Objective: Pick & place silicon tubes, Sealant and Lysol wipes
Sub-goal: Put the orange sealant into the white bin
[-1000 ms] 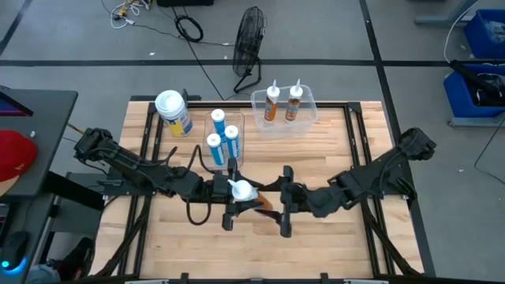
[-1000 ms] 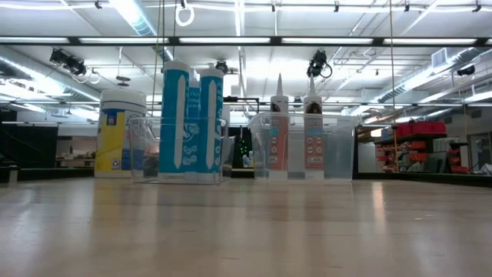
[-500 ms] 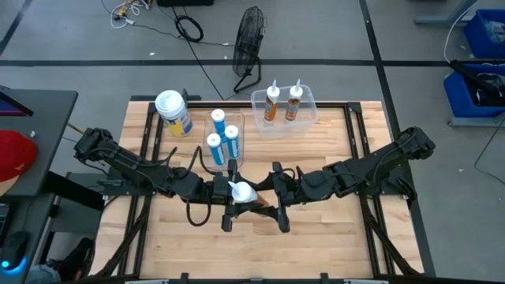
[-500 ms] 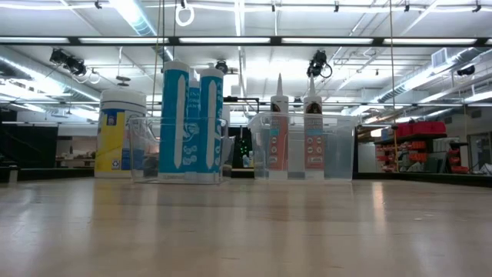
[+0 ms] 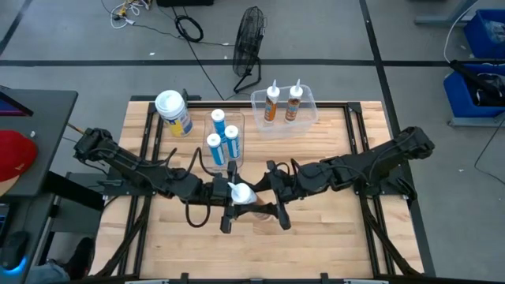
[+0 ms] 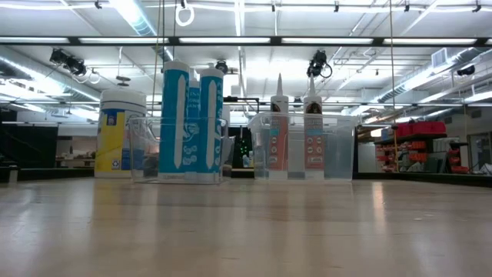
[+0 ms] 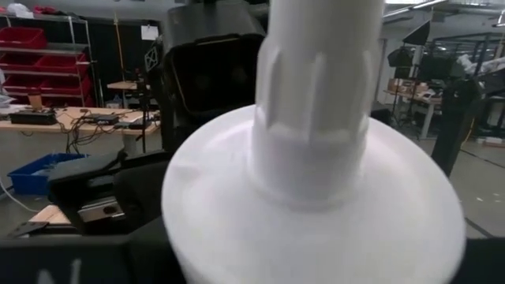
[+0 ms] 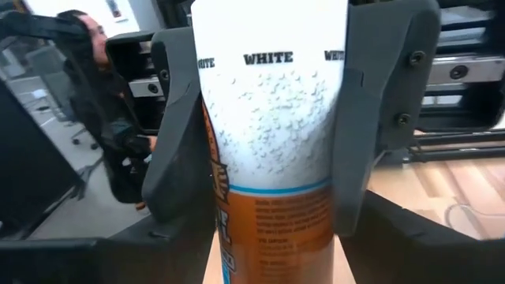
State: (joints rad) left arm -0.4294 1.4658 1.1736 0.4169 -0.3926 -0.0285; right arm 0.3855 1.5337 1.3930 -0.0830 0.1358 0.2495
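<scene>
A sealant tube (image 5: 243, 193), white at its top and orange below, is held up over the table's near middle between both arms. My left gripper (image 5: 229, 195) is shut on it from the left. My right gripper (image 5: 274, 197) has its fingers against the tube from the right. The left wrist view shows the tube's white shoulder and nozzle (image 7: 316, 150) close up. The Lysol wipes canister (image 5: 173, 113) stands on its base at the far left. Three blue-and-white tubes stand in a clear bin (image 5: 222, 136). My left gripper holds the sealant tube just below its white nozzle end (image 5: 239, 190), coming level from the table's left. The tube itself hides the fingers in the left wrist view. The tube is lifted clear of the table. My right gripper has the tube's body (image 8: 272, 158) between its two fingers, where the white band meets the orange. One finger (image 8: 180, 134) lies on each side, across the tube. They come level from the table's right.
A second clear bin (image 5: 304, 101) at the far middle holds two upright orange sealant tubes (image 6: 296, 135). The canister (image 6: 121, 132) and the blue tubes (image 6: 188, 123) show in the low view. A fan (image 5: 249, 39) stands beyond the far edge. A person (image 8: 79, 31) sits behind.
My right gripper has gone toward the table's left, from a gap away to around the sealant tube that my left gripper holds. The tube and my left gripper have stayed where they were.
</scene>
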